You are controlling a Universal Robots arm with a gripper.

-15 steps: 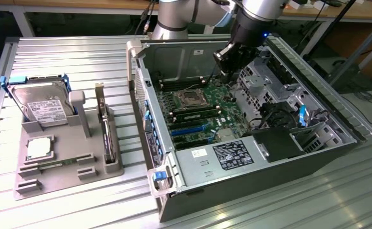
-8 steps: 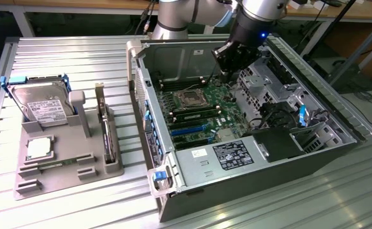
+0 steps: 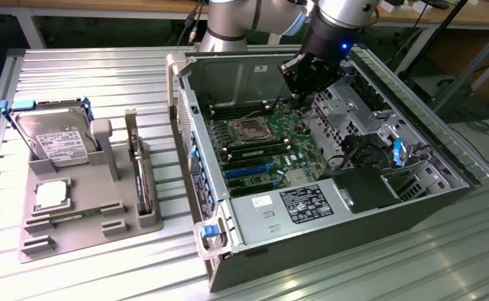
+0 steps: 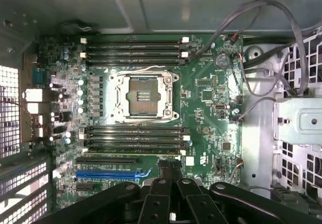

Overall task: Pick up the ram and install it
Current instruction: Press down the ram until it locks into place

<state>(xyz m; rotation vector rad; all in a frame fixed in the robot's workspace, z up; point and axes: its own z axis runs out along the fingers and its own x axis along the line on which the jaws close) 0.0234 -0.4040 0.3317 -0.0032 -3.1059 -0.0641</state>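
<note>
My gripper [image 3: 288,94] hangs inside the open computer case [image 3: 445,188], well above the green motherboard [image 3: 266,147]. Its black fingers [image 4: 162,194] are pressed together, so it is shut. The fingertips [image 4: 164,166] sit just past the row of long dark memory slots [image 4: 133,139] beside the bare processor socket [image 4: 142,97]. A second bank of memory slots [image 4: 132,52] lies on the other side of the socket. The ram is hidden from me; no green stick shows between the fingertips.
On the exterior view's left, a grey parts tray [image 3: 119,233] holds a silver hard drive [image 3: 56,138], a processor [image 3: 51,194] and an upright expansion card [image 3: 141,179]. Loose cables [image 4: 261,38], a metal drive cage [image 3: 353,103] and the power supply [image 3: 299,200] crowd the case.
</note>
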